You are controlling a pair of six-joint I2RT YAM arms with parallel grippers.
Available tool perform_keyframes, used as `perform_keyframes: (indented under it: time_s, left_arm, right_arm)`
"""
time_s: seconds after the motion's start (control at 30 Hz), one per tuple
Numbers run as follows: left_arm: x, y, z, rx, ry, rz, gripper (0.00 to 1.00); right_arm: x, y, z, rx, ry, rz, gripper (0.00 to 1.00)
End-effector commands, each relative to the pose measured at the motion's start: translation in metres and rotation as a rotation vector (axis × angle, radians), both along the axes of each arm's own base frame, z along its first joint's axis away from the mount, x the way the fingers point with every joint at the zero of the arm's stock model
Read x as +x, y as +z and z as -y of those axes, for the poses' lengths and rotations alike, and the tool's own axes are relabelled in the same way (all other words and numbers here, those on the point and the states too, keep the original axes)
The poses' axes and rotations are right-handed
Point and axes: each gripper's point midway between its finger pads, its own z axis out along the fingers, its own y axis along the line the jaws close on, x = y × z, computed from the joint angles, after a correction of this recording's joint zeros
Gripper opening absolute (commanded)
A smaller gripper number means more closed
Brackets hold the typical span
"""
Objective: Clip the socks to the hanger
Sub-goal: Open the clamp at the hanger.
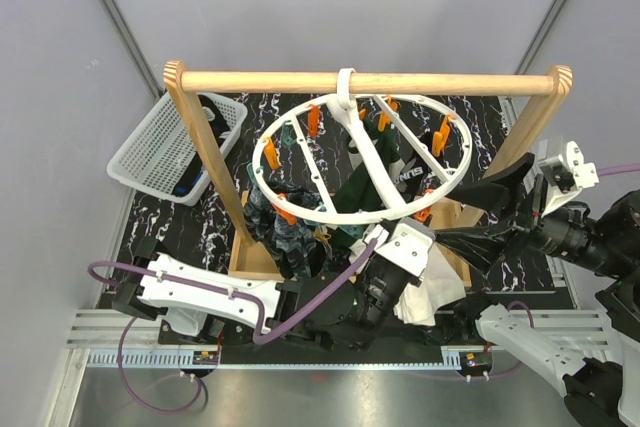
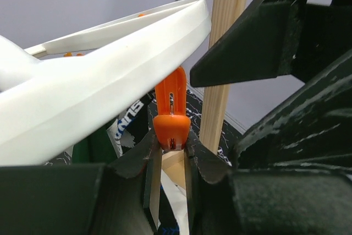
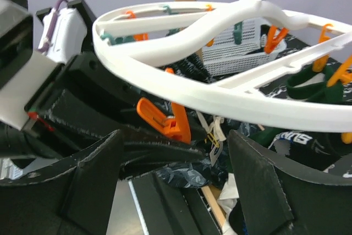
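The white ring hanger [image 1: 300,209] hangs by its hook from the wooden rail. Mottled teal-grey socks [image 1: 290,237], a dark green sock [image 1: 362,197] and a black lettered sock [image 1: 405,179] lie below its orange pegs. My left gripper [image 1: 415,225] is under the ring's near right rim. In the left wrist view it [image 2: 171,144] is shut on the lower end of an orange peg [image 2: 171,119] below the ring [image 2: 110,75]. My right gripper [image 1: 475,217] is open and empty just right of the ring. In its own view it [image 3: 176,152] faces that peg [image 3: 176,122] and a mottled sock [image 3: 192,171].
The wooden rail frame [image 1: 260,80] stands around the hanger, with a post [image 2: 223,64] close behind the peg. A white mesh basket [image 1: 165,147] holding dark items sits at the back left. A white cloth [image 1: 435,292] lies under the left wrist.
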Motion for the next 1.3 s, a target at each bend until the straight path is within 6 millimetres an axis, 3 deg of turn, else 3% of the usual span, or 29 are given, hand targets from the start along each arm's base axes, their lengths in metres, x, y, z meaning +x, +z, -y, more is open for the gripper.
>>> perform_keyframes:
  time_s: [0.0, 0.13, 0.3, 0.7, 0.93, 1.03, 1.17, 1.2, 1.27]
  left_arm:
    - [-0.010, 0.006, 0.014, -0.007, -0.061, 0.019, 0.00]
    - [-0.010, 0.005, 0.013, -0.004, -0.059, 0.016, 0.00]
    - [-0.012, 0.008, 0.019, -0.007, -0.073, 0.018, 0.00]
    - [-0.016, 0.009, 0.031, 0.005, -0.088, 0.026, 0.00]
    - [-0.017, 0.007, 0.037, 0.013, -0.090, 0.025, 0.00]
    - [-0.016, 0.008, 0.037, 0.013, -0.088, 0.022, 0.00]
    - [-0.015, 0.006, 0.037, 0.012, -0.081, 0.012, 0.00]
    - [-0.014, 0.005, 0.035, 0.018, -0.075, 0.008, 0.00]
    - [-0.014, 0.004, 0.031, 0.007, -0.075, -0.004, 0.37]
  right_arm:
    - [0.010, 0.020, 0.007, 0.047, -0.083, 0.031, 0.83]
    - [0.009, 0.021, 0.014, 0.043, -0.116, 0.045, 0.82]
    - [0.008, 0.012, -0.001, 0.023, -0.032, 0.005, 0.80]
    - [0.009, 0.001, -0.015, -0.004, 0.052, -0.050, 0.79]
    - [0.017, -0.004, -0.014, -0.012, 0.017, -0.053, 0.70]
    - [0.018, -0.004, -0.015, -0.012, 0.015, -0.056, 0.63]
    - [0.020, -0.005, -0.014, -0.009, -0.003, -0.060, 0.44]
    - [0.021, -0.005, -0.013, -0.009, -0.009, -0.060, 0.29]
    - [0.021, -0.005, -0.012, -0.006, -0.019, -0.058, 0.13]
